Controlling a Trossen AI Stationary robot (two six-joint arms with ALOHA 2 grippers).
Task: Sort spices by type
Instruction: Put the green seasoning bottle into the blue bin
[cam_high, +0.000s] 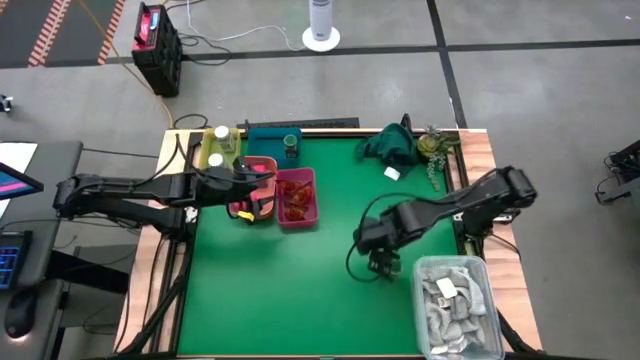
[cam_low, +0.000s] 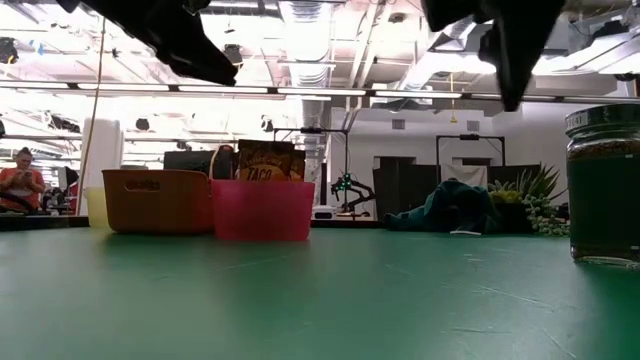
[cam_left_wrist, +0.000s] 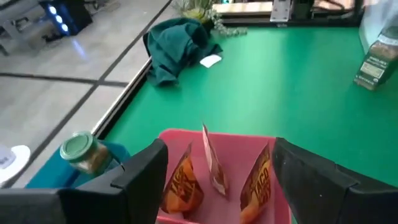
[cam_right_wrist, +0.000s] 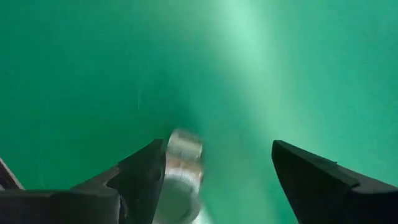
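Note:
A small jar (cam_right_wrist: 181, 168) stands on the green mat below my right gripper (cam_right_wrist: 217, 155), between its open fingers and close to one of them. The low view shows this jar (cam_low: 603, 185) with a dark lid, and the gripper's fingers (cam_low: 510, 60) above it, apart from it. My left gripper (cam_left_wrist: 217, 155) hovers open over an orange bin, pointing toward the pink bin (cam_left_wrist: 217, 140), which holds reddish-brown sachets (cam_left_wrist: 186, 183) standing on edge. In the high view it (cam_high: 248, 195) is over the orange bin, left of the pink bin (cam_high: 298, 198). A green-topped jar (cam_left_wrist: 78, 149) sits in the teal bin (cam_high: 270, 140).
A yellow bin (cam_high: 220, 145) with white-topped jars sits at the far left. The dark green cloth (cam_high: 390, 145) lies at the far right with a small white piece (cam_high: 393, 172) beside it. A clear bin of grey-white cloths (cam_high: 455, 305) fills the near right corner. The mat's middle (cam_high: 330, 290) is bare.

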